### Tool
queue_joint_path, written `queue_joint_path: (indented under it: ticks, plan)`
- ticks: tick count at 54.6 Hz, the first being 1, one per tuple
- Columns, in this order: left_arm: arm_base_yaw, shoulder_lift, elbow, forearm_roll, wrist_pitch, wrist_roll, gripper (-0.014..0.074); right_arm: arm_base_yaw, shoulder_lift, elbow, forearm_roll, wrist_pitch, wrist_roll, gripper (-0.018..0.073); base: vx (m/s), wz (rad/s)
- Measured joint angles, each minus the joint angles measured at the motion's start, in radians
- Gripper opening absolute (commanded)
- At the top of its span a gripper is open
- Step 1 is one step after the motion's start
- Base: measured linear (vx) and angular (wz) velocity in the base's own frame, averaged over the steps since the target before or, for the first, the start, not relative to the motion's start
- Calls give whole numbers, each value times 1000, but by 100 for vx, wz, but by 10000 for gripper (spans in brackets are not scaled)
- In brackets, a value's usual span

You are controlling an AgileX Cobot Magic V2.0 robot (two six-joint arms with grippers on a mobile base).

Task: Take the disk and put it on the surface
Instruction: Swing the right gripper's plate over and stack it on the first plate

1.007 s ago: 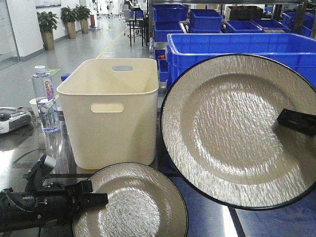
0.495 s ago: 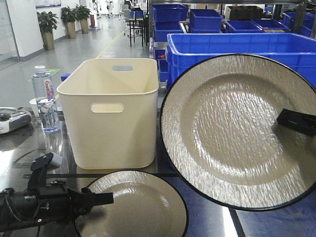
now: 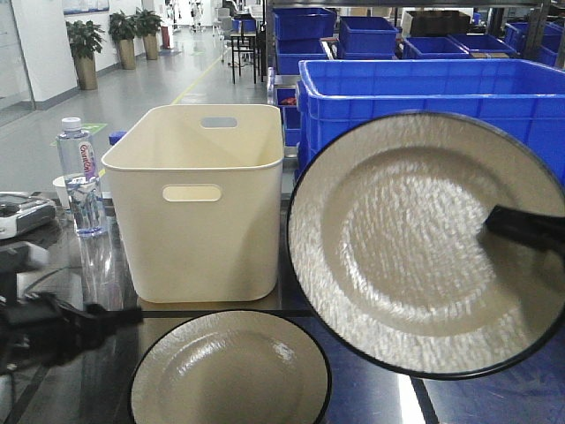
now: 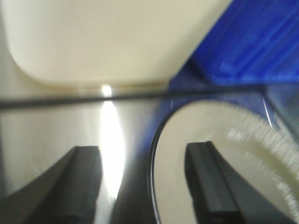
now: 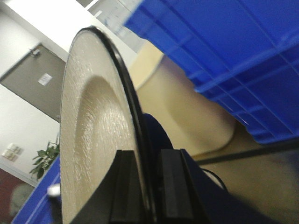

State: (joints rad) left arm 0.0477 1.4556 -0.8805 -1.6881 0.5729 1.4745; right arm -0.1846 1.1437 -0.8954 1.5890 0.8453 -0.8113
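Observation:
A cream disk [image 3: 415,247] with a black rim hangs tilted in the air at the right, its face toward the front camera. My right gripper [image 5: 148,186] is shut on its rim [image 5: 133,116], and one black finger [image 3: 525,225] shows across its face. A second, matching disk [image 3: 231,371] lies flat on the surface [image 3: 371,397], the shiny steel tabletop. My left gripper [image 4: 147,182] is open. Nothing lies between its fingers, and it is raised clear of that disk. In the front view the left gripper [image 3: 124,315] is a dark blur left of it.
A tall cream bin [image 3: 199,203] stands just behind the lying disk, with a black tape line [image 3: 291,311] at its foot. Large blue crates [image 3: 424,88] fill the back right. A water bottle [image 3: 81,177] and a white device [image 3: 22,216] sit at the left.
My left gripper has pulled back leftward off the lower disk, which now lies free on the tabletop. The disk in my right gripper has dipped slightly.

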Motion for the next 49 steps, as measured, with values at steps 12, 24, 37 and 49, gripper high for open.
queue_joint_path:
  ticks: [12,24,37,49]
  plan:
    - [46,-234,0,180,69,-212,-10,168,178,0,6,-131,-37,-9,0,0]
    - [46,-396,0,414,92,-412,-8,387,378,-20,64,-261,-141,-9,0,0]
    - [46,-433,0,490,119,-489,-8,520,520,-122,80,-275,-154,41,0,0]
    - [46,-433,0,496,144,-492,-8,530,551,-139,101,-287,-168,290,0,0]
